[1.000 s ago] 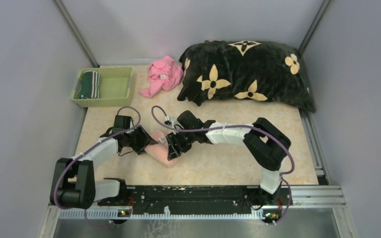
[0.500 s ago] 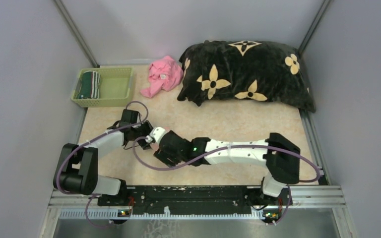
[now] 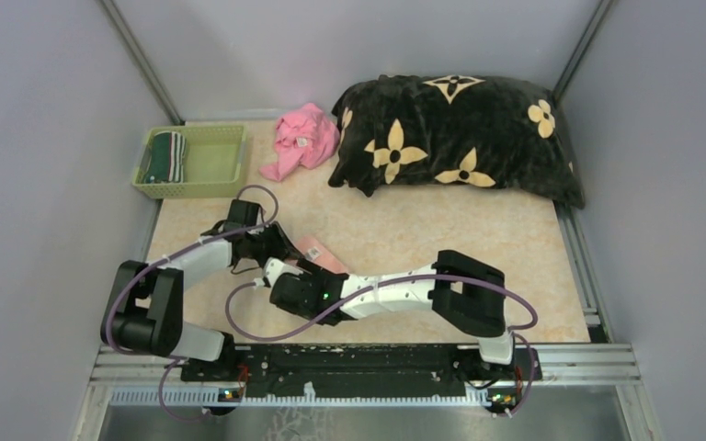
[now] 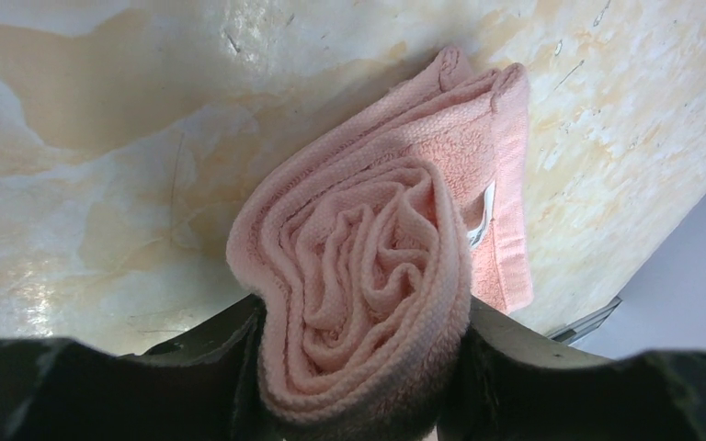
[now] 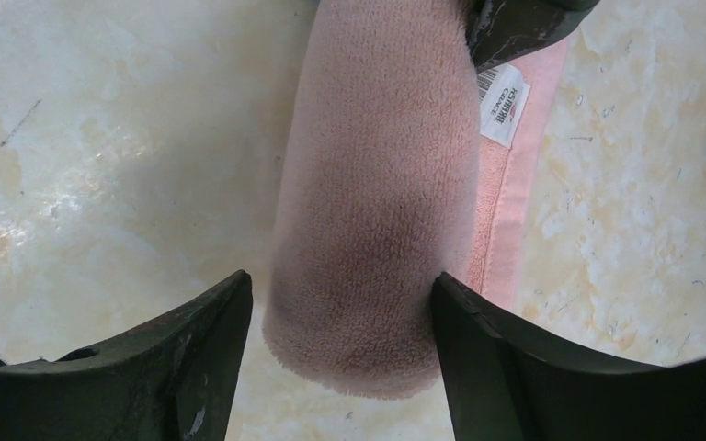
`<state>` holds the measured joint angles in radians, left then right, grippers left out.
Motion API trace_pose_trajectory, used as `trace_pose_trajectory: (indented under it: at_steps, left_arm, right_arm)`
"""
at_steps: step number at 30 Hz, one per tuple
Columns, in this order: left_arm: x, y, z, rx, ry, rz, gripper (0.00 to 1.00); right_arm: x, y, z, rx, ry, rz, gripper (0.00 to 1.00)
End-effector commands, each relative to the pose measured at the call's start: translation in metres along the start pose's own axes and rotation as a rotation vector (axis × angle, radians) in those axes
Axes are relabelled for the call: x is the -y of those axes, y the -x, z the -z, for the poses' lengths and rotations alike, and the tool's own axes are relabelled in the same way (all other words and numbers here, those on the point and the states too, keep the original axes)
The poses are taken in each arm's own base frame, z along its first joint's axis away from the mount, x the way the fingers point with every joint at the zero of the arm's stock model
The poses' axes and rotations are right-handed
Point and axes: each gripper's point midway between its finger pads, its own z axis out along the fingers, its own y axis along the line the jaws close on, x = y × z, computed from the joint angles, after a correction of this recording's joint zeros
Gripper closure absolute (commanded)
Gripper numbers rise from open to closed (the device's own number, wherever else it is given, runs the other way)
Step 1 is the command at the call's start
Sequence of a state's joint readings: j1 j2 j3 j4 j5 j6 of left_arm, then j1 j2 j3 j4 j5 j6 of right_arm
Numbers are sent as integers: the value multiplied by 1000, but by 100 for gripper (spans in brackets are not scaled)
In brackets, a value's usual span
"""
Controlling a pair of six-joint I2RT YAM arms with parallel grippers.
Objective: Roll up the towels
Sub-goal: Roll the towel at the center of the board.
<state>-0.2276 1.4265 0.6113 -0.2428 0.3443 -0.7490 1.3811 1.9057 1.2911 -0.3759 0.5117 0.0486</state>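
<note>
Beige marbled desk (image 3: 441,230), grey-walled. A pale salmon-pink terry towel (image 4: 368,266) lay near its front left, wound into a tight roll with one loose hem flat beneath. The left tool (image 4: 363,312) clamped one end of the roll; the right tool (image 5: 340,280) stood open astride the other. A dark green white-striped towel (image 3: 167,156) sat rolled in a green plastic basket (image 3: 216,163). Rolling appeared unfinished — the pink roll's loose hem and a crumpled bright pink towel by the basket were still to be rolled.

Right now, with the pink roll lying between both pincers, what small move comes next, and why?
Probably close the right pincer on the pink roll: its fingers straddle the free end without gripping, while the left pincer clamps the other end.
</note>
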Motion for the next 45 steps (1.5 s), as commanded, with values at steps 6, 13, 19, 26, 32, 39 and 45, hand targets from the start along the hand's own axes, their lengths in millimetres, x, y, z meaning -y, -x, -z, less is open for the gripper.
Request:
trace_pose_trajectory:
  at_steps: [6, 13, 19, 26, 32, 39, 45]
  left_arm:
    - [-50, -9, -11, -24, 214, -21, 44]
    - [-28, 6, -5, 9, 159, -47, 30]
    - [0, 19, 16, 90, 56, -51, 16]
    - [1, 15, 37, 158, 16, -11, 9]
    - [-12, -8, 45, 137, 14, 44, 7]
    - [-7, -32, 49, 96, -87, 84, 7]
    - [-5, -44, 47, 57, -144, 108, 8]
  right_arm:
    - [-27, -90, -30, -269, 28, 41, 43]
    - [-42, -82, -18, -241, 328, -174, 79]
    - [-49, -62, -5, -195, 644, -403, 85]
    - [-45, -55, -9, -211, 841, -627, 89]
    - [-43, -59, -15, -242, 908, -737, 90]
    - [-49, -59, -21, -261, 970, -813, 89]
    - [-48, -55, -24, -266, 996, -892, 89]
